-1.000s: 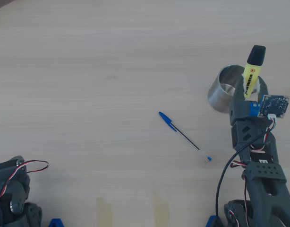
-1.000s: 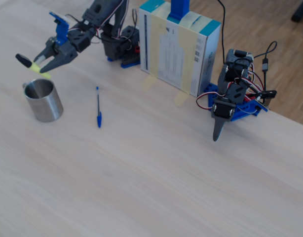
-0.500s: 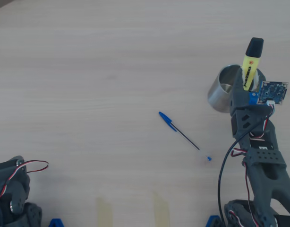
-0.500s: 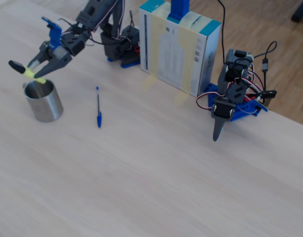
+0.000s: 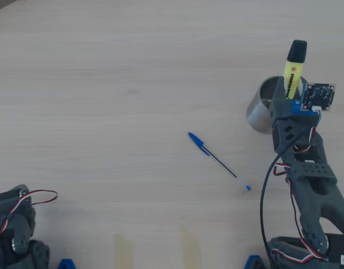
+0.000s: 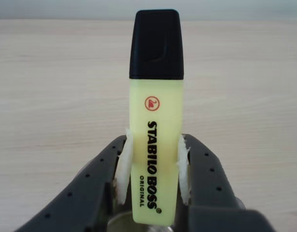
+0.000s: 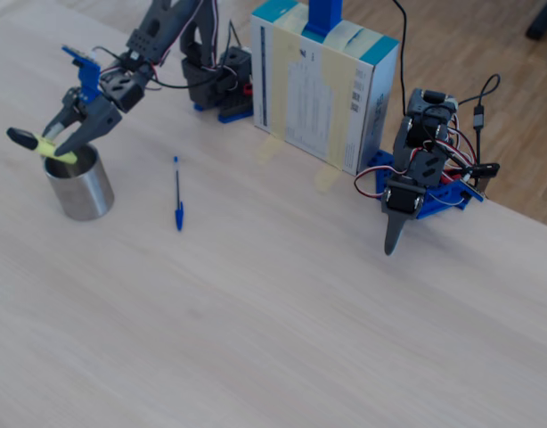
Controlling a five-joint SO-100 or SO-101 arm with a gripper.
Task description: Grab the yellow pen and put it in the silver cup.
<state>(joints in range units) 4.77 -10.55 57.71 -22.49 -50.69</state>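
The yellow pen point(image 5: 292, 72) is a thick highlighter with a black cap, and my gripper point(image 5: 288, 96) is shut on its lower body. It hangs over the open mouth of the silver cup point(image 5: 261, 106) at the right of the overhead view. In the wrist view the pen point(image 6: 155, 145) stands upright between the two fingers point(image 6: 123, 166), cap up, and the cup's rim point(image 6: 120, 223) shows just below its lower end. In the fixed view the pen point(image 7: 44, 146) lies tilted, cap to the left, above the cup point(image 7: 77, 185), held by the gripper point(image 7: 61, 145).
A thin blue-capped ballpoint point(image 5: 218, 161) lies on the wooden table left of the arm, also seen in the fixed view point(image 7: 177, 193). A second arm point(image 7: 420, 165) and a cardboard box point(image 7: 322, 85) stand at the table's far side.
The gripper has carried the yellow pen from beside the cup's rim to over its mouth, and the pen has lowered a little toward it.
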